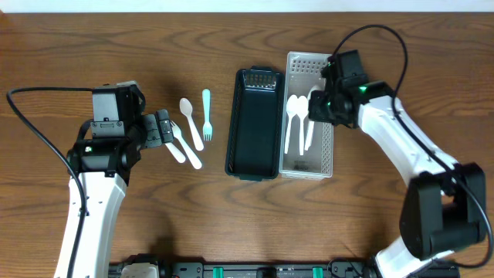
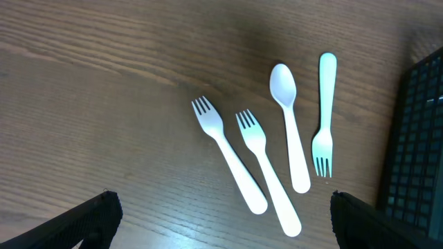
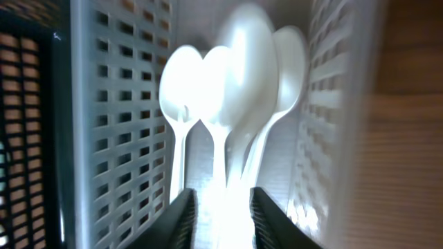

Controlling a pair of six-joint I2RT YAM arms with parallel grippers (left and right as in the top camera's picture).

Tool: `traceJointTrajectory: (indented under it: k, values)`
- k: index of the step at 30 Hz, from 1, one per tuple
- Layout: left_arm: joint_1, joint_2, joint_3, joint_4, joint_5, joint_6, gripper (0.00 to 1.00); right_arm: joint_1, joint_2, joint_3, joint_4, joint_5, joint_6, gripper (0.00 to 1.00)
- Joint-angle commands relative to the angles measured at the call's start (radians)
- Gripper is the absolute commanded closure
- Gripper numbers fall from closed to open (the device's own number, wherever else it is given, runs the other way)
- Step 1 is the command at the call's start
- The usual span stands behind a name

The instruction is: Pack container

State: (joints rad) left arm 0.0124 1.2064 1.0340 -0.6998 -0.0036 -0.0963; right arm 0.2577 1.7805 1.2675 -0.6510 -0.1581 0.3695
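The white basket (image 1: pixel 299 65) sits on the table, right of the middle. It is plastic, long like a box, and its walls are full of little square holes. White spoons (image 1: pixel 294 123) lie inside it with their round ends up near the top. They look smooth and shiny.

The right gripper (image 1: pixel 318 104) hangs over this basket. Its arm bends in from the right side, and its head tips down at the spoons. In the right wrist view its two dark fingers (image 3: pixel 185 220) are close together, and a white handle runs between them. The picture is blurry there, so I cannot tell if they pinch it.

Touching the white basket on its left is a dark basket (image 1: pixel 253 135) of the same long shape. It has a plain floor.

Farther left, on the brown wooden table (image 1: pixel 154 46), lie two white forks (image 2: pixel 268 173), one white spoon (image 2: pixel 292 138) and one pale blue-green fork (image 2: pixel 325 111). They lie side by side, close but apart.

The left gripper (image 1: pixel 164 130) is just beside the two forks. Its arm comes up from the bottom left and bends toward them. Its black fingers (image 2: pixel 83 225) are spread wide, and nothing is in them.
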Motion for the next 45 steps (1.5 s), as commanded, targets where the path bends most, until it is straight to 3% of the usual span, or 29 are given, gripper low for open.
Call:
traceJointTrajectory:
  k: [1, 7, 13, 19, 22, 26, 27, 28, 29, 34, 39, 45]
  values:
    - [0.005, 0.002, 0.023, 0.001, -0.007, 0.012, 0.02, 0.015, -0.014, 0.011, 0.020, -0.089, -0.045, 0.55]
    - [0.005, 0.002, 0.023, -0.005, -0.002, 0.006, 0.02, -0.054, -0.127, 0.043, 0.020, -0.085, -0.054, 0.33]
    - [0.004, 0.005, 0.023, -0.040, 0.111, -0.014, 0.02, -0.250, -0.219, 0.043, -0.051, 0.147, -0.064, 0.20]
    - [0.005, 0.084, 0.023, -0.146, -0.108, -0.383, 0.02, -0.449, -0.186, 0.040, -0.156, 0.187, -0.064, 0.04]
    - [0.004, 0.162, 0.023, -0.135, -0.109, -0.446, 0.02, -0.526, -0.158, 0.040, -0.190, 0.153, -0.063, 0.02]
    - [0.004, 0.252, 0.023, -0.055, -0.030, -0.428, 0.01, -0.584, -0.145, 0.040, -0.220, 0.142, -0.063, 0.01]
    - [0.004, 0.269, 0.023, -0.038, -0.026, -0.430, 0.04, -0.591, -0.144, 0.040, -0.223, 0.142, -0.063, 0.01]
    - [0.004, 0.285, 0.025, -0.030, -0.027, -0.445, 0.16, -0.595, -0.144, 0.040, -0.225, 0.142, -0.063, 0.01]
    - [0.005, 0.306, 0.027, -0.023, -0.027, -0.481, 0.20, -0.595, -0.144, 0.040, -0.226, 0.142, -0.063, 0.01]
    - [0.004, 0.410, 0.033, -0.007, -0.015, -0.647, 0.20, -0.595, -0.144, 0.040, -0.229, 0.143, -0.063, 0.01]
    - [0.004, 0.508, 0.033, 0.066, 0.080, -0.638, 0.19, -0.595, -0.144, 0.040, -0.244, 0.142, -0.063, 0.01]
    - [0.005, 0.587, 0.033, 0.102, 0.084, -0.637, 0.15, -0.595, -0.144, 0.040, -0.262, 0.142, -0.063, 0.01]
